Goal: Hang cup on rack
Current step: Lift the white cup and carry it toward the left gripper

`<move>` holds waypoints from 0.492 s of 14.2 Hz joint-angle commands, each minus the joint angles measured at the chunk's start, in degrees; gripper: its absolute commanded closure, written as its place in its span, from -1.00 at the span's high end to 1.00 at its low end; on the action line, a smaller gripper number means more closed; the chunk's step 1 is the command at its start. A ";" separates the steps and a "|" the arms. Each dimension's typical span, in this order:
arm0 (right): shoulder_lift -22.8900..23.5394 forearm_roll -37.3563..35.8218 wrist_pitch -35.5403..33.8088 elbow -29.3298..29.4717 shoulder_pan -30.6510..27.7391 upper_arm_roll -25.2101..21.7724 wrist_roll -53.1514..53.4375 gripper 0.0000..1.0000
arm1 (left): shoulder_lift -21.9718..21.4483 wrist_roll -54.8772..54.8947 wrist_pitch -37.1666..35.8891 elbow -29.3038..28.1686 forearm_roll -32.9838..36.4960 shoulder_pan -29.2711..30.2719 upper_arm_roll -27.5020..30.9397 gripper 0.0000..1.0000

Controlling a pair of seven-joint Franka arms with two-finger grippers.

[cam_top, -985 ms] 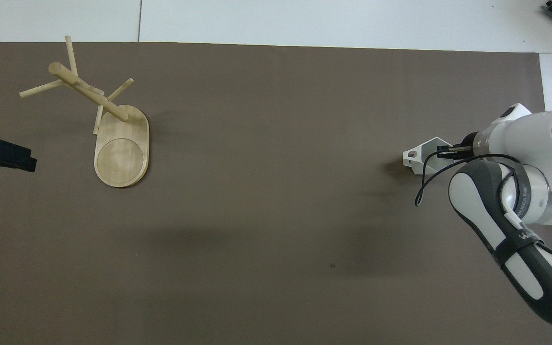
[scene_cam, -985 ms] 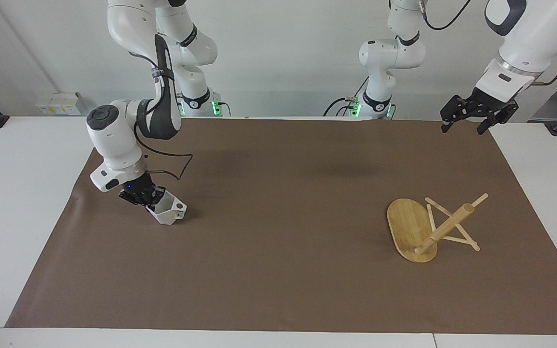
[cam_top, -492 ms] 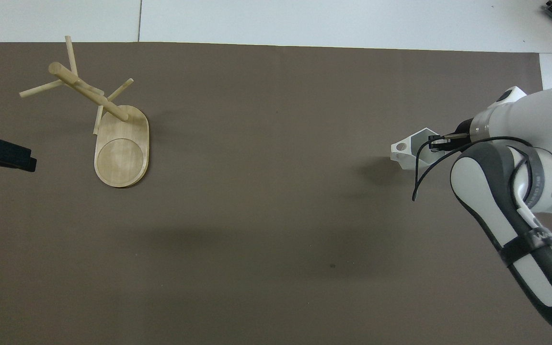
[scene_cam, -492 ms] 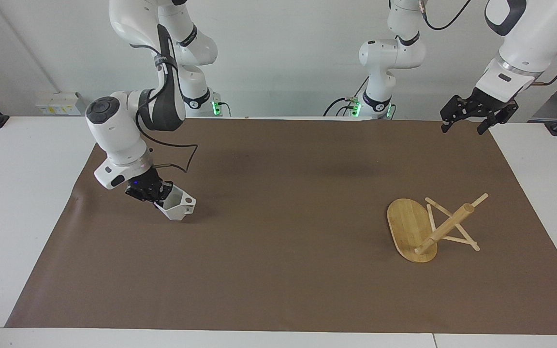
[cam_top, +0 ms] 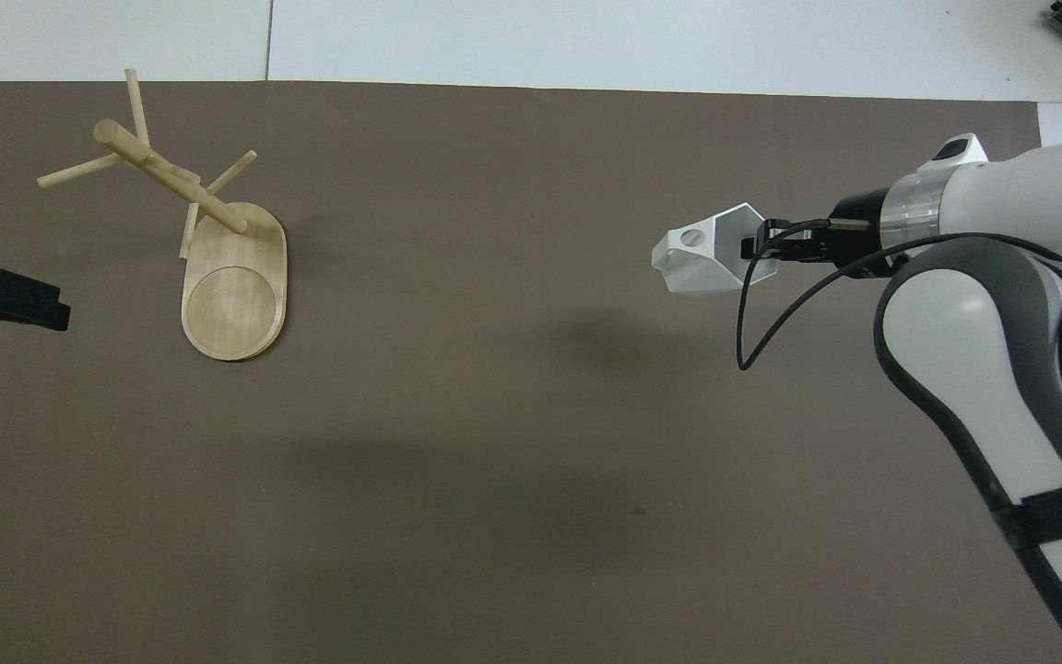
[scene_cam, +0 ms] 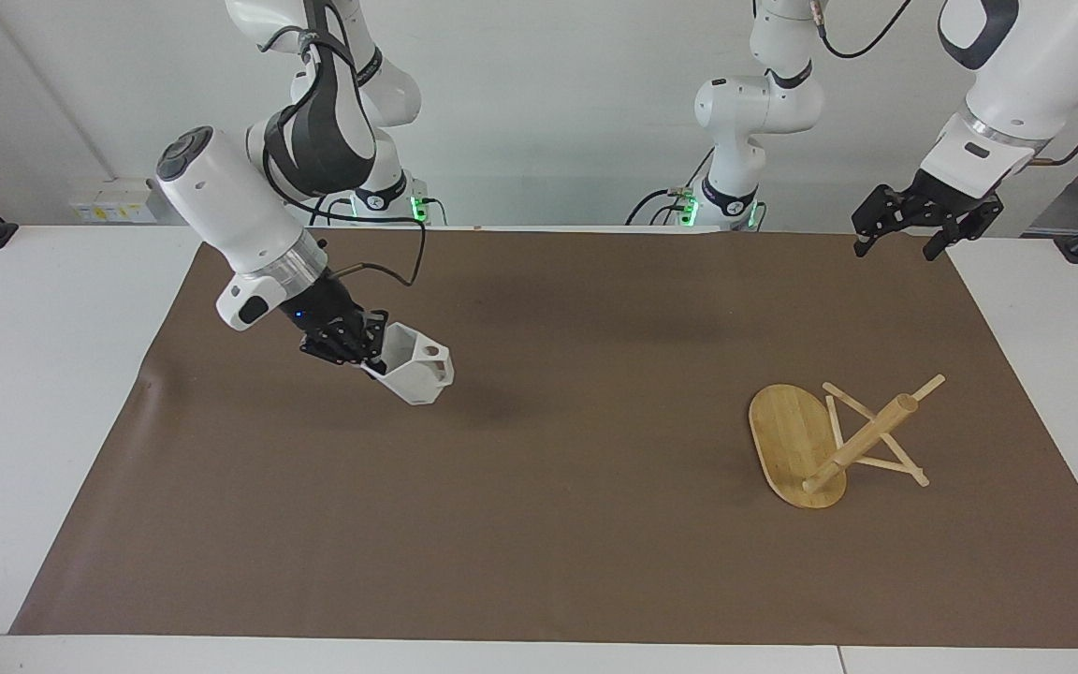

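Since a sec ago my right gripper (scene_cam: 363,349) lifted the cup (scene_cam: 413,372) off the tabletop (scene_cam: 539,524), clamped on its rim, toward the rack (scene_cam: 834,438). Left gripper (scene_cam: 923,220) waits, spread apart.

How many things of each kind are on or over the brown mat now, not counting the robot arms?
Cups: 1, the white cup, held in the air by the right claw.
Racks: 1, the bamboo rack, standing on the mat.
Total: 2
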 commanded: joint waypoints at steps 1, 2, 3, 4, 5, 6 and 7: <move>0.03 7.01 1.27 1.32 -0.47 5.10 0.00 -1.00 | -0.46 -0.49 -0.57 -0.58 0.69 0.43 -0.34 1.00; 0.03 8.59 1.88 1.41 -0.47 6.25 2.27 -1.00 | -0.46 -0.49 -0.57 -0.58 0.69 0.43 -0.34 1.00; 0.03 10.26 2.41 1.50 -0.55 8.09 5.60 -1.00 | -0.55 -0.57 -0.49 -0.58 0.69 0.43 -0.34 1.00; 0.03 11.23 4.07 1.76 -0.55 10.11 7.98 -1.00 | -0.46 -0.57 -0.49 -0.58 0.69 0.43 -0.34 1.00; 0.11 11.59 6.61 2.11 -0.47 11.78 8.53 -1.00 | -0.46 -0.57 -0.57 -0.58 0.69 0.43 -0.43 1.00; 0.29 11.68 7.86 2.20 -0.55 13.89 8.71 -1.00 | -0.46 -0.57 -0.49 -0.58 0.69 0.43 -0.34 1.00; 0.29 11.68 8.13 2.20 -0.47 14.95 8.88 -1.00 | -0.46 -0.84 -0.57 -0.58 0.69 0.43 -0.43 1.00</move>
